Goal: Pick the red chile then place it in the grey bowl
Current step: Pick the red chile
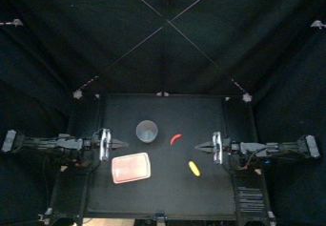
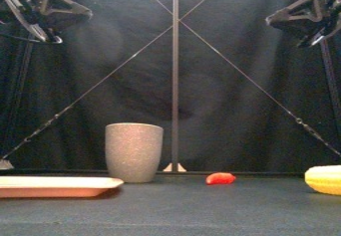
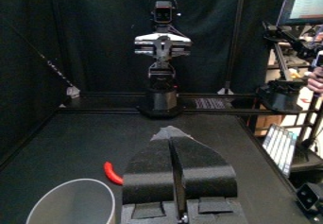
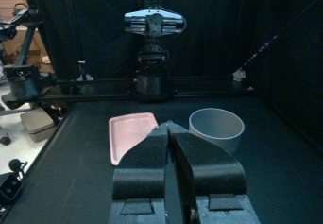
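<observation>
Clearly, no step of the task is begun yet. We see the red chile [image 1: 177, 139] lying free on the table [image 1: 166, 196], near the middle, just to the right of the tall grey cup [image 1: 148, 129] but apart from it. Nothing touches the chile. The cup stands upright toward the back, and its inside looks empty in the right wrist view. The pink tray [image 1: 130, 169] lies flat in front of the cup, and a yellow toy [image 1: 193, 168] lies in front of the chile.

The left gripper [image 3: 175, 136] hangs at the left side of the table and the right gripper [image 4: 171, 126] at the right side, both raised well above the surface. In each wrist view the two jaws are nearly shut with a narrow gap, and they hold nothing.

We judge that the step in hand is the reach for the chile, and the right gripper seems the nearer one. The next move calls for parting the jaws, coming down over the chile across its narrow body, and going very low, because the chile is small and lies flat. The cup just beside it should not be pushed.
</observation>
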